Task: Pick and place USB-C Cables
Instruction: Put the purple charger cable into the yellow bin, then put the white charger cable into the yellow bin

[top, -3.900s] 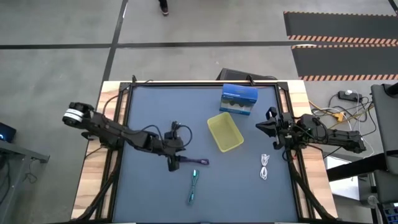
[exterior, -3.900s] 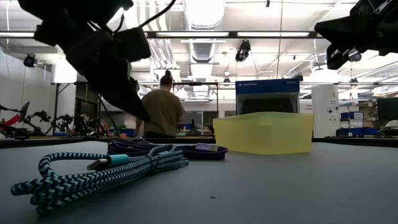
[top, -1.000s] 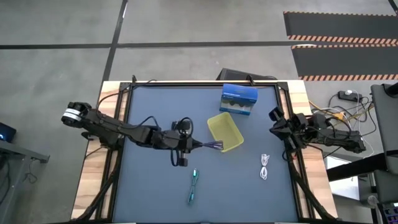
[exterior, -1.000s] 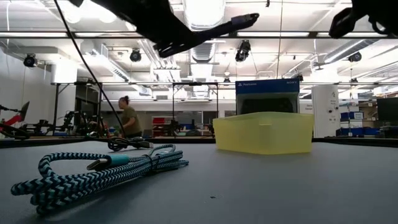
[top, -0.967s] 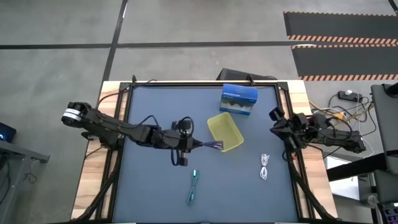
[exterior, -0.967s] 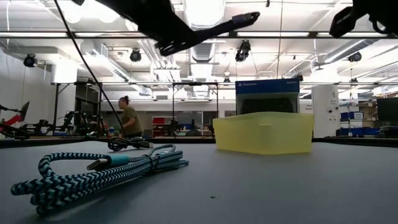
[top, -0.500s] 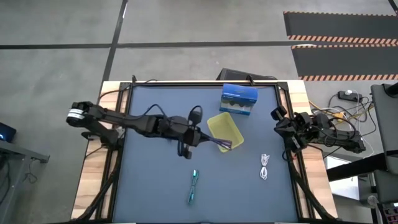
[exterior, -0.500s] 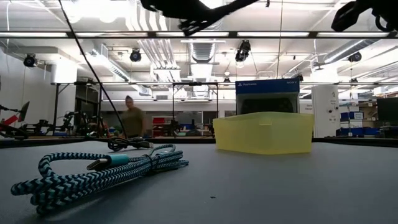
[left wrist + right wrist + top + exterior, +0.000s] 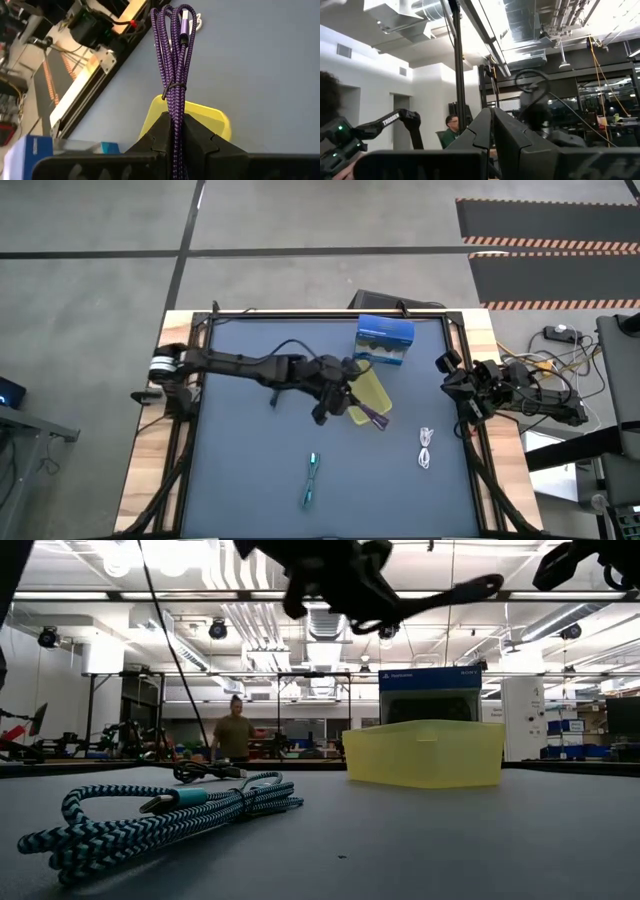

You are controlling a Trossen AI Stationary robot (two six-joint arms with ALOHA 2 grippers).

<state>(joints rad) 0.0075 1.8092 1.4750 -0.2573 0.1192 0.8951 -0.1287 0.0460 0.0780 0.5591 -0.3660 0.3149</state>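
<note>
Purple cable (image 9: 173, 65) now over "Trossen"-rig bin (image 9: 372, 392), seemingly.

yellow bin (image 9: 372, 388) partly hidden, black cable visible

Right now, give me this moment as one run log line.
left gripper: shut on purple cable, over yellow bin | right gripper: shut, parked at table edge

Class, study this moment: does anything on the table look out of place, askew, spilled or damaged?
Nothing stands out. The left gripper holds the purple cable above the yellow bin; the teal cable and white cable lie tidily bundled on the table.
</note>
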